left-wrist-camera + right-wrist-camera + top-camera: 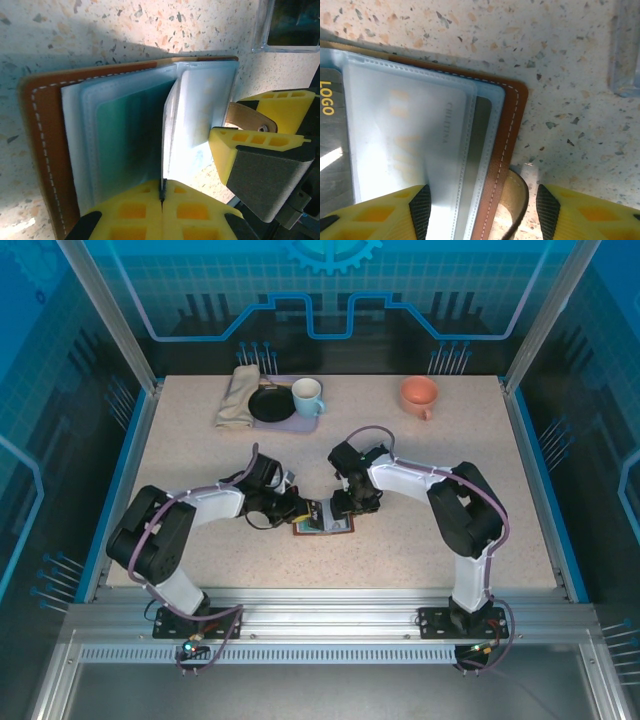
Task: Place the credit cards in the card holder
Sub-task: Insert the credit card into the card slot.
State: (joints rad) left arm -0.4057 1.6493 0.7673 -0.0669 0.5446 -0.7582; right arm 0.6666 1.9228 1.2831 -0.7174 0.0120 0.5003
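Fingers (130, 212) of the left gripper (162, 192) pinch the black credit card by its edge — right gripper (484, 210) spread, straddling the snap tab (514, 197); a teal credit card (130, 145) sits sleeved just beyond the left fingertips.

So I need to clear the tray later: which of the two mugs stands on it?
The pale blue mug, on the lilac tray beside the black dish; the orange mug stands on bare table.

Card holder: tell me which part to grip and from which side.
Grip the brown snap tab, probably from above, on the right arm's side. It juts past the card holder's stitched edge, thin and clear of the sleeves, and the right gripper's open fingers straddle it.
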